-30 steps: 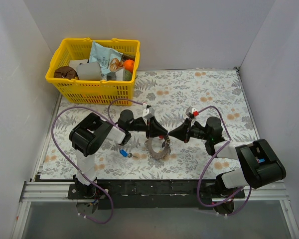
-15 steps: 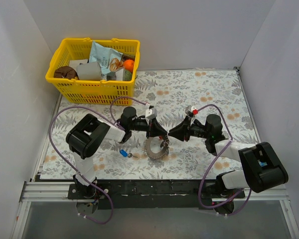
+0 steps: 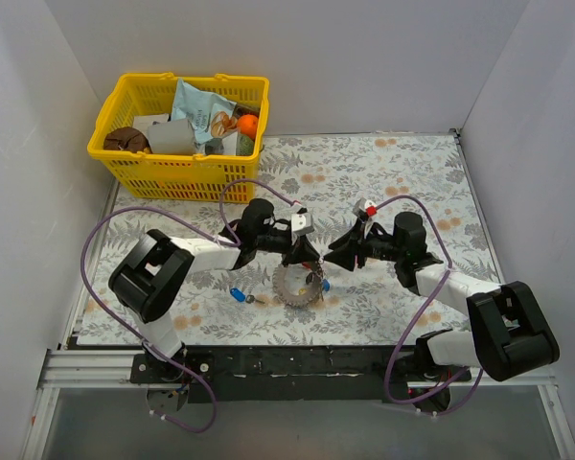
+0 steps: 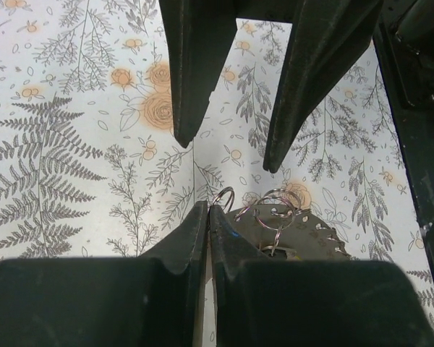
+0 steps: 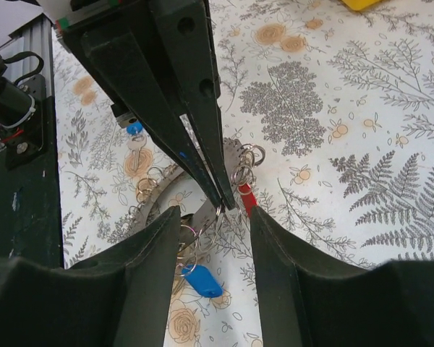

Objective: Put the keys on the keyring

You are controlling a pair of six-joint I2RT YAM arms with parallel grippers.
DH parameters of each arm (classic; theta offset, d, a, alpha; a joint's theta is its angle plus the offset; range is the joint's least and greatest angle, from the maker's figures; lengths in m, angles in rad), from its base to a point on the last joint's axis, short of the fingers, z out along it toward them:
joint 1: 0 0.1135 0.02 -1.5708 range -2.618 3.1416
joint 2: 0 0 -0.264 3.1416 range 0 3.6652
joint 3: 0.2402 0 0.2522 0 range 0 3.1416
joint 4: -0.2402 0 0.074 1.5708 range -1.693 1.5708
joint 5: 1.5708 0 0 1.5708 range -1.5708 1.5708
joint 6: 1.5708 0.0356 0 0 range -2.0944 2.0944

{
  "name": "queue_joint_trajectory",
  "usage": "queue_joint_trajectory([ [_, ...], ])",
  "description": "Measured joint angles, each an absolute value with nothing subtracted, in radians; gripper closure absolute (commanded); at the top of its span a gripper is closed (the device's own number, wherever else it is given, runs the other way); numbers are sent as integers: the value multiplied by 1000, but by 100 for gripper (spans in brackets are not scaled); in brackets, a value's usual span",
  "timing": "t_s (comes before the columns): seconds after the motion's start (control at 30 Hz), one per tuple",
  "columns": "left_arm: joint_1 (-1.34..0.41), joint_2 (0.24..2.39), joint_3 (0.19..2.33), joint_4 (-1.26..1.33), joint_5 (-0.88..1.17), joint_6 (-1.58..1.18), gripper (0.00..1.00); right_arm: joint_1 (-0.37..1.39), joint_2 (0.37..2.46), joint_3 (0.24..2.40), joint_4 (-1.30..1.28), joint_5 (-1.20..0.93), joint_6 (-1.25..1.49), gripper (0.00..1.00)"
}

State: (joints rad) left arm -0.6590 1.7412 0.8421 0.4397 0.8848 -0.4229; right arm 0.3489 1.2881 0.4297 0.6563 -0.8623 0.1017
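The keyring, a silver scalloped disc hung with small wire rings, lies between the two arms. My left gripper is shut, its tips pinching one small wire ring at the keyring's edge. Facing it, my right gripper is open and straddles the left fingers' tips with nothing in its grip. A red key and a blue key hang from rings on the keyring. Another blue key lies loose on the cloth to the left.
A yellow basket of packets and an orange stands at the back left. The floral cloth covers the table, white walls close three sides, and purple cables loop beside both arms.
My right gripper has opened from shut. The left arm has reached a little further right, and the keyring has shifted slightly to the left.
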Motion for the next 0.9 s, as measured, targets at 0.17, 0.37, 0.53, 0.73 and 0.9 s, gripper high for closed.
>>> queue_joint_trajectory([
  [0.17, -674, 1730, 844, 366, 852, -380, 100, 349, 1297, 437, 601, -856, 87, 47],
  [0.37, -690, 1710, 847, 331, 828, -362, 100, 361, 1354, 482, 545, -848, 69, 47],
  [0.53, -700, 1700, 851, 316, 815, -352, 100, 398, 1393, 530, 472, -820, 39, 49],
  [0.73, -702, 1700, 851, 299, 800, -348, 100, 406, 1407, 544, 419, -804, 21, 56],
  [0.9, -702, 1700, 851, 297, 794, -346, 100, 406, 1413, 548, 387, -799, 19, 63],
])
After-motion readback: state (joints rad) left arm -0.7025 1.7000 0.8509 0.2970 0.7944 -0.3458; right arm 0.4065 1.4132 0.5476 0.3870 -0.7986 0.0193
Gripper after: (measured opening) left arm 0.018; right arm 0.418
